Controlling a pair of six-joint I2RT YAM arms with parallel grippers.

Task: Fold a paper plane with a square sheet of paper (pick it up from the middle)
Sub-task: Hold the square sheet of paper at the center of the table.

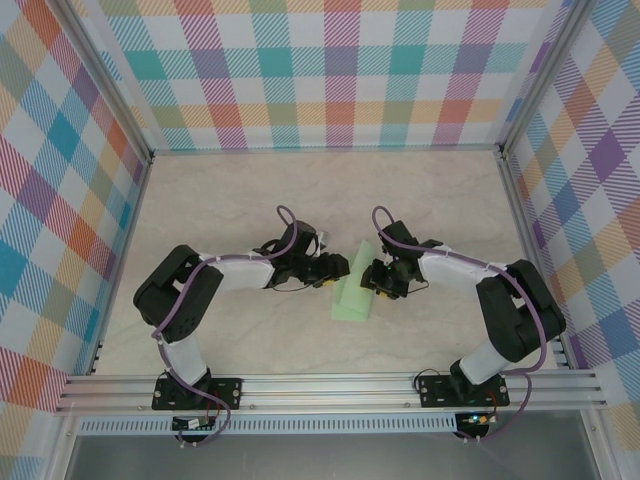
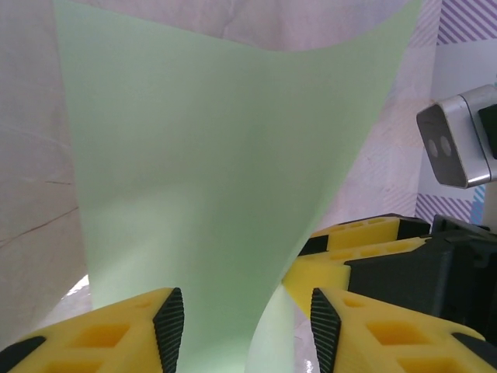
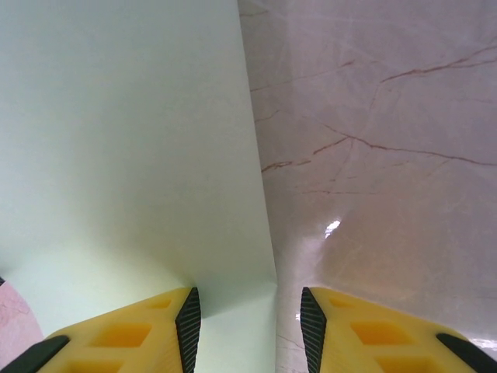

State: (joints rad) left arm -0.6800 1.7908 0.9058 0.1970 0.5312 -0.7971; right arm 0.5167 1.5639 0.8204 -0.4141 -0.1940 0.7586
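— Table (image 1: 300, 190) first: where do we see the paper (image 1: 353, 298)?
— Mid-table, partly bent upward, between both arms.
— Jaws?
— We see the left gripper (image 2: 247, 326) and the right gripper (image 3: 250, 318) both parted, straddling the paper without pinching it.

Plaid walls (image 1: 340, 80), marble tbl (image 1: 230, 190)

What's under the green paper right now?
The marbled table shows all around the paper, which partly lies on it and partly curls upward. The patch directly beneath the sheet is covered, so nothing there can be checked.
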